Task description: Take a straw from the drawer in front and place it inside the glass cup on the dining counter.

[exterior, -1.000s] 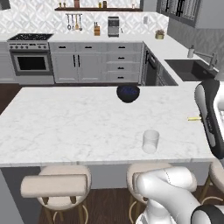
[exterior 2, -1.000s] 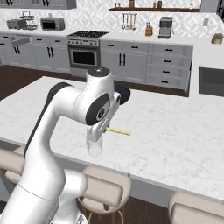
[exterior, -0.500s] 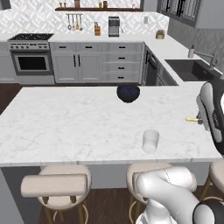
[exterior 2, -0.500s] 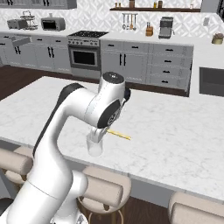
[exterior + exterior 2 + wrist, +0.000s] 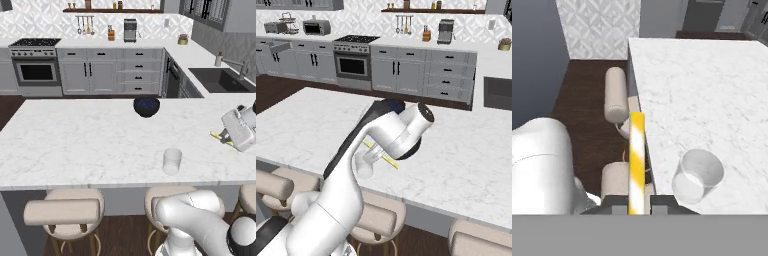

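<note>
My gripper (image 5: 637, 202) is shut on the yellow straw (image 5: 636, 159), which sticks out between the fingertips (image 5: 614, 202). The clear glass cup (image 5: 698, 176) stands upright on the white marble dining counter (image 5: 712, 90) near its stool-side edge, just right of the straw in the hand view. In the left base view the gripper (image 5: 227, 136) holds the straw (image 5: 219, 136) low over the counter's right end, well to the right of the cup (image 5: 172, 161). In the right base view the straw (image 5: 390, 162) pokes out beside the cup (image 5: 363, 168), behind my arm. The drawer is open at the far left of that view, in the back cabinets.
A dark blue bowl (image 5: 146, 106) sits on the far side of the dining counter (image 5: 75, 140). Beige padded stools (image 5: 64, 211) line its near edge. A sink (image 5: 217, 79) lies in the worktop beyond on the right; the stove (image 5: 35, 64) and cabinets stand along the back wall.
My arm's elbow and upper links have swung to the right in the right base view. The straw stays gripped and has barely shifted. The cup has not moved.
</note>
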### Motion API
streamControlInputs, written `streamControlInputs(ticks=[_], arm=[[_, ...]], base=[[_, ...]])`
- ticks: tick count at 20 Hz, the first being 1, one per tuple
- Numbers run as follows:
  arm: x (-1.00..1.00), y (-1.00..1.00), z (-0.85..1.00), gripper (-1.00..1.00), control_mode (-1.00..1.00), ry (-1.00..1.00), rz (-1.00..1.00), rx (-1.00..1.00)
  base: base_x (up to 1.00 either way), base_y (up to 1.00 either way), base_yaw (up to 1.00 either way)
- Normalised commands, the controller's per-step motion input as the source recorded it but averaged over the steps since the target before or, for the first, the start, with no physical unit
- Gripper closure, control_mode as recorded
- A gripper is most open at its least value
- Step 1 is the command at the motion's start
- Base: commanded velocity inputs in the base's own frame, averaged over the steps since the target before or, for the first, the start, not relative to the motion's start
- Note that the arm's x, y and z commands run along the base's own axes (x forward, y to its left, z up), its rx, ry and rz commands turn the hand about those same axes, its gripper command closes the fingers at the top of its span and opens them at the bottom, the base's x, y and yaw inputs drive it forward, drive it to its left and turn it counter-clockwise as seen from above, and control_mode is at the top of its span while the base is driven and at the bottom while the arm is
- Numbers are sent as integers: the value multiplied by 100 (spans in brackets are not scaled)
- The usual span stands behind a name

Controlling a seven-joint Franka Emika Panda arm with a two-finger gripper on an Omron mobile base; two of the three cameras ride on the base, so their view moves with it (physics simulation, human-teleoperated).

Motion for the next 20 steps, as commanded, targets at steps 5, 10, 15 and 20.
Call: streamControlInputs(ticks=[5, 10, 15, 20], arm=[[13, 28, -1, 100, -100, 0, 12, 35], [0, 34, -10, 100, -100, 0, 8, 29], [4, 37, -12, 100, -100, 0, 9, 33], [9, 49, -14, 100, -100, 0, 4, 29]], base=[[0, 0, 0], [0, 0, 0], [0, 0, 0], [0, 0, 0]])
